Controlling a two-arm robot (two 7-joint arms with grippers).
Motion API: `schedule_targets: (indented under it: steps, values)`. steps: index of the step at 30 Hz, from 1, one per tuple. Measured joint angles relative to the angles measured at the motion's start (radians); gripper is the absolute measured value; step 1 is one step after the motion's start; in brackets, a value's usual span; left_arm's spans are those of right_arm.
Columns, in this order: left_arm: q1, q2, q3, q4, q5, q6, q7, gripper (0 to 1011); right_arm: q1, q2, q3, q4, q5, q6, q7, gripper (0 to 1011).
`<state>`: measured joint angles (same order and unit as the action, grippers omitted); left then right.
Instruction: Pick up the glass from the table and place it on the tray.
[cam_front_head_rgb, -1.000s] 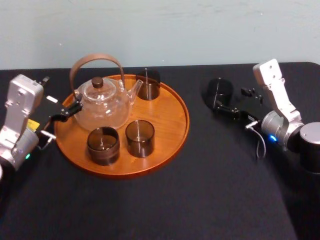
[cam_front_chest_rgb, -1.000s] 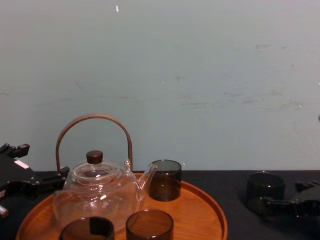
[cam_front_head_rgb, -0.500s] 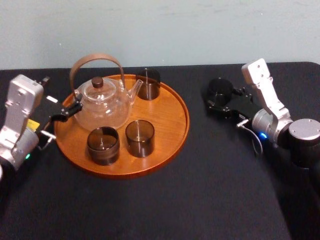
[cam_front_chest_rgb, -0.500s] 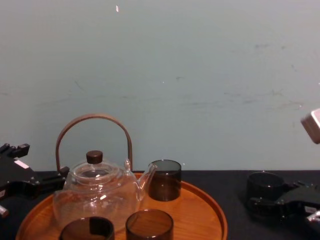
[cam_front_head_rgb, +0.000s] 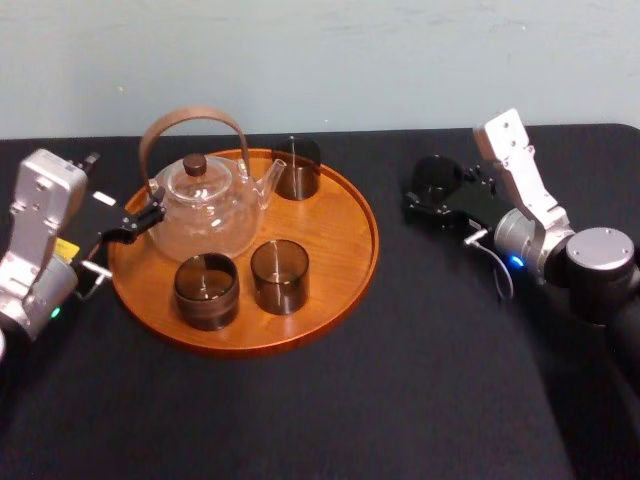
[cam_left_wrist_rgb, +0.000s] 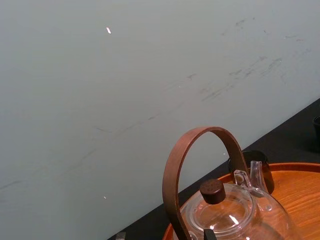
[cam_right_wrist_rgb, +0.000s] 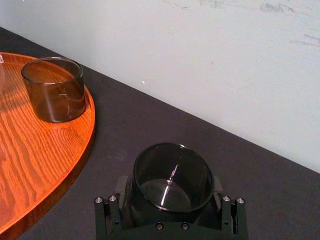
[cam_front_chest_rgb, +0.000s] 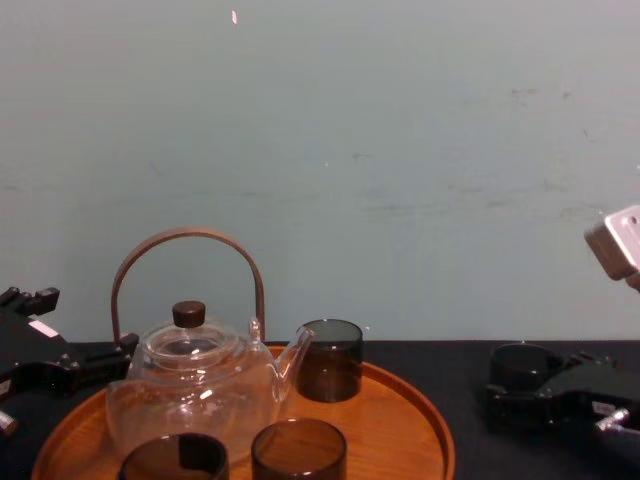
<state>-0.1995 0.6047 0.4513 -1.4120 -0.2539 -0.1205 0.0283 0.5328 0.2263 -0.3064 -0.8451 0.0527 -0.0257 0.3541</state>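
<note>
Right wrist view: right gripper (cam_right_wrist_rgb: 168, 186), jaws open around glass (cam_right_wrist_rgb: 172, 167) beside tray (cam_right_wrist_rgb: 45, 150); left gripper (cam_front_head_rgb: 135, 222) idle by teapot (cam_front_head_rgb: 205, 205).

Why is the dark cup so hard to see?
Head view: the dark smoky glass blends into the black cloth table. Right wrist view: a light glint inside it shows up its rim, between the open jaws of the right gripper.

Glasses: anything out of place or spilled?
One glass is off the tray, on the table to its right, between the open jaws of the right hand. Three others and the teapot sit upright on the tray; nothing spilled. The left hand rests by the teapot.
</note>
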Motion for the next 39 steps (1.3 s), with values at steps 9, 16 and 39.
schedule_targets:
  steps: [9,16,39]
  values:
    - [0.000,0.000,0.000,0.000,0.000,0.000,0.000,1010,0.037,-0.019,-0.005,0.059,-0.010,-0.019,0.001,1002]
    - [0.000,0.000,0.000,0.000,0.000,0.000,0.000,1010,0.049,-0.022,-0.006,0.075,-0.016,-0.025,-0.001,1002]
    - [0.000,0.000,0.000,0.000,0.000,0.000,0.000,1010,0.046,-0.021,-0.005,0.070,-0.013,-0.024,-0.001,932]
